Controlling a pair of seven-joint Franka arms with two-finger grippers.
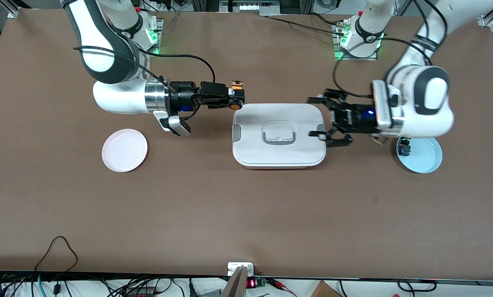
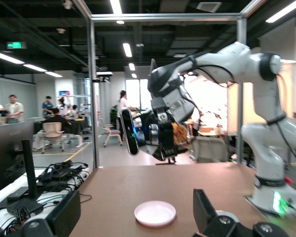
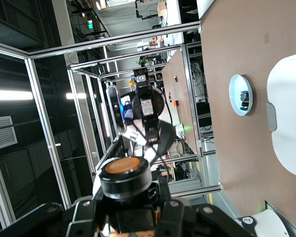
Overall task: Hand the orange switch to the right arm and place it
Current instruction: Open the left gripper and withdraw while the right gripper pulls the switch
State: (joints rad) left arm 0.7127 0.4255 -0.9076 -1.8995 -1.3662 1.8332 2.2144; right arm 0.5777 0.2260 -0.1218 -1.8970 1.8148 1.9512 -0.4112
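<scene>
The orange switch (image 1: 235, 98), with its black rim and orange cap, hangs in the air just off the white box's corner toward the right arm's end. My right gripper (image 1: 235, 97) is shut on it. In the right wrist view the orange switch (image 3: 126, 171) fills the space between the right gripper's (image 3: 133, 210) fingers. My left gripper (image 1: 314, 117) stands open over the box's edge at the left arm's end, with nothing between its claw fingers (image 2: 204, 210). The left wrist view shows the orange switch (image 2: 179, 133) held up by the right arm.
A white lidded box (image 1: 278, 136) sits mid-table. A pink plate (image 1: 124, 149) lies toward the right arm's end. A light blue plate (image 1: 426, 159) with a dark switch (image 1: 404, 147) on it lies under the left arm's wrist.
</scene>
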